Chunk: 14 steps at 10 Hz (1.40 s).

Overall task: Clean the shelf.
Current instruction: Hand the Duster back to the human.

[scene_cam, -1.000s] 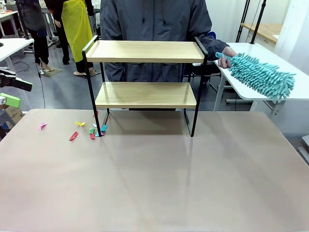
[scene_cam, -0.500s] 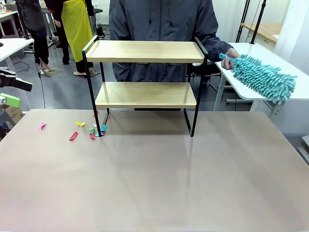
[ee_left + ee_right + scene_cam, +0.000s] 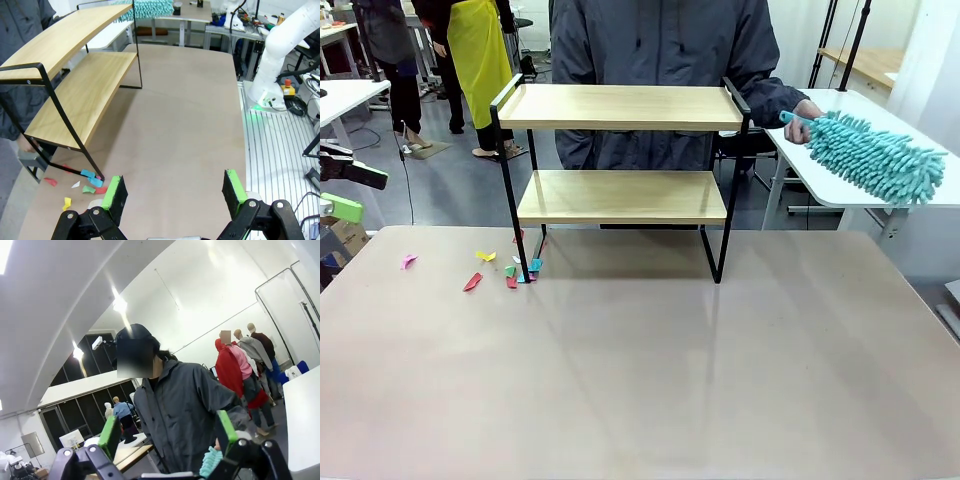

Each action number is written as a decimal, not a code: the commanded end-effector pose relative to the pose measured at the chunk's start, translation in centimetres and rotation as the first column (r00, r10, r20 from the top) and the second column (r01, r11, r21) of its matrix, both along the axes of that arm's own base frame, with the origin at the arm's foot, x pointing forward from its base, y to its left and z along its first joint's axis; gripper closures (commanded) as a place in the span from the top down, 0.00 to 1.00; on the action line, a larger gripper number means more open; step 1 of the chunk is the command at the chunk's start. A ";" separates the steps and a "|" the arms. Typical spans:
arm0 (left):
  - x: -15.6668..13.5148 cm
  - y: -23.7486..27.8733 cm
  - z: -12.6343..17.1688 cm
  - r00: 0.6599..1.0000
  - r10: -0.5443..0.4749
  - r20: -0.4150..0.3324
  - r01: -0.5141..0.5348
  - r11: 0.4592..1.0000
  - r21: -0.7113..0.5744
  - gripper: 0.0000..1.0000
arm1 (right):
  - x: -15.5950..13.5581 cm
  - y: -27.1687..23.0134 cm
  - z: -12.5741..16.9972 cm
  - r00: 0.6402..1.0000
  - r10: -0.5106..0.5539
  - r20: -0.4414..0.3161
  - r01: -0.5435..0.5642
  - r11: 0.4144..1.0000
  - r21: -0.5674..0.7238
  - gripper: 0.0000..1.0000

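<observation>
The shelf [image 3: 620, 106] stands at the table's far middle, both wooden boards bare. Its boards [image 3: 75, 75] run up the left of the left wrist view. Behind it stands a person in a grey jacket [image 3: 185, 415]. The person's hand [image 3: 807, 109] holds a teal fluffy duster [image 3: 875, 157] over the white side table, right of the shelf and apart from it. My left gripper [image 3: 345, 190] sits at the picture's far left edge; its fingers are open and empty [image 3: 173, 192] above the table's left end. My right gripper [image 3: 167, 435] is open, empty, and points up at the person.
Several coloured paper scraps [image 3: 505, 268] lie on the table by the shelf's left front leg, and they show again [image 3: 85, 182] just ahead of my left fingers. A white side table [image 3: 880, 195] stands at the right. My right arm's base [image 3: 272, 65] stands beyond the table's edge.
The person's hand has carried the duster a little to the right, farther from the shelf. Neither gripper has moved.
</observation>
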State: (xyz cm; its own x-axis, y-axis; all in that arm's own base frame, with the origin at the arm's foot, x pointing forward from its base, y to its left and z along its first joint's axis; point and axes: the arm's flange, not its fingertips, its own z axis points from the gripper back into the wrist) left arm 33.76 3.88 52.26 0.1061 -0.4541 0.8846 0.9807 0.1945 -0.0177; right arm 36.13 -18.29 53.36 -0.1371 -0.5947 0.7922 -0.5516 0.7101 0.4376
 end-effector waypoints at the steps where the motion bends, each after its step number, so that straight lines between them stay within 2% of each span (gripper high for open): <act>1: 0.1 -0.1 0.1 1.000 -0.011 0.024 0.012 1.000 -0.023 1.00 | -0.2 0.1 0.2 1.000 -0.004 0.006 0.004 1.000 -0.008 1.00; 14: 0.1 -0.1 0.1 1.000 -0.011 0.024 0.012 1.000 -0.023 1.00 | -0.2 0.1 0.2 1.000 -0.004 0.006 0.004 1.000 -0.008 1.00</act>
State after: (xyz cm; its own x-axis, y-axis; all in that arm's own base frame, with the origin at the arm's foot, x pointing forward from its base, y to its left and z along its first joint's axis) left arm 33.76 3.88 52.26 0.1061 -0.4541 0.8846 0.9807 0.1945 -0.0177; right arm 36.13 -18.29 53.36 -0.1371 -0.5947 0.7922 -0.5516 0.7101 0.4376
